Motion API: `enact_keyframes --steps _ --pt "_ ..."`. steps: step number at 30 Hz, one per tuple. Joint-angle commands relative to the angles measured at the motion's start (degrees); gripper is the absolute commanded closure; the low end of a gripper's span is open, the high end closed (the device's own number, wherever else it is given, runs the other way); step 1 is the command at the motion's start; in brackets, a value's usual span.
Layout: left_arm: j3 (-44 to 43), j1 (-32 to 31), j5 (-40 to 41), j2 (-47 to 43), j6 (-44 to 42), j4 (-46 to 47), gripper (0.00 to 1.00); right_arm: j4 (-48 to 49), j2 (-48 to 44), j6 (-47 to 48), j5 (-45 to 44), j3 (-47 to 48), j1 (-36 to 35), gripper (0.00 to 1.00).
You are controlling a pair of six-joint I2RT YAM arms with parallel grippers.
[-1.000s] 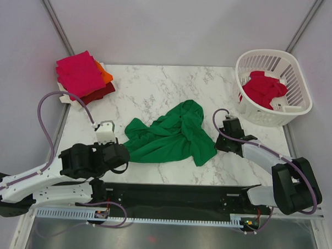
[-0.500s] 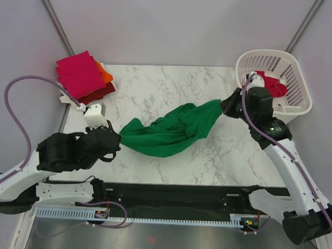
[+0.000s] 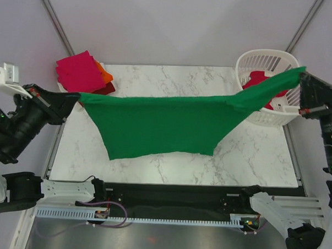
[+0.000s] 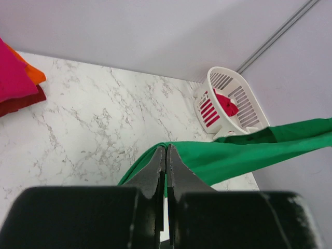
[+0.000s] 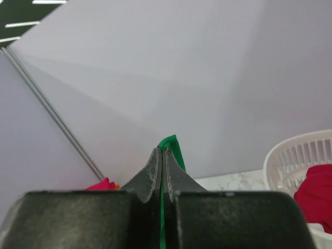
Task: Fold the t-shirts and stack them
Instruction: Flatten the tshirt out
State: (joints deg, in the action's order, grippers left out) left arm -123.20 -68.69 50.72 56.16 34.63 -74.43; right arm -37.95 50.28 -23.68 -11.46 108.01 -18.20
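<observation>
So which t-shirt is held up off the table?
The green t-shirt, stretched between the left gripper and right gripper; the others lie folded or in the basket.

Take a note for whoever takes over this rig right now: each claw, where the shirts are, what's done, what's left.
Left claw: shut on one end of the green t-shirt.
Right claw: shut on its other end, above the laundry basket.
Green t-shirt: stretched wide in the air over the table, unfolded, lower part hanging down.
Done: magenta t-shirt, orange t-shirt and dark red t-shirt lie folded in a stack at the far left corner.
Left: lay down, fold and stack the green one, then the red t-shirt in the basket.
</observation>
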Motion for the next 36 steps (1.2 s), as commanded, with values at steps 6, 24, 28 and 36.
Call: enact_keyframes --steps 6,24,28,36 --pt "0.76 0.13 -1.68 -0.71 -15.56 11.41 0.98 -0.1 -1.34 3.56 -3.22 2.74 0.09 1.0" --pt "9.77 60.71 -37.7 46.53 -18.91 23.65 0.98 -12.28 83.77 -0.56 -4.29 52.81 6.04 0.21" --pt "-18.97 67.63 -46.85 68.88 -15.03 6.07 0.45 -6.39 83.71 -5.68 0.49 41.24 10.28 0.02" --pt "-9.26 66.4 -49.23 58.47 -17.05 13.26 0.0 3.68 67.25 -0.93 -1.9 23.85 9.76 0.02"
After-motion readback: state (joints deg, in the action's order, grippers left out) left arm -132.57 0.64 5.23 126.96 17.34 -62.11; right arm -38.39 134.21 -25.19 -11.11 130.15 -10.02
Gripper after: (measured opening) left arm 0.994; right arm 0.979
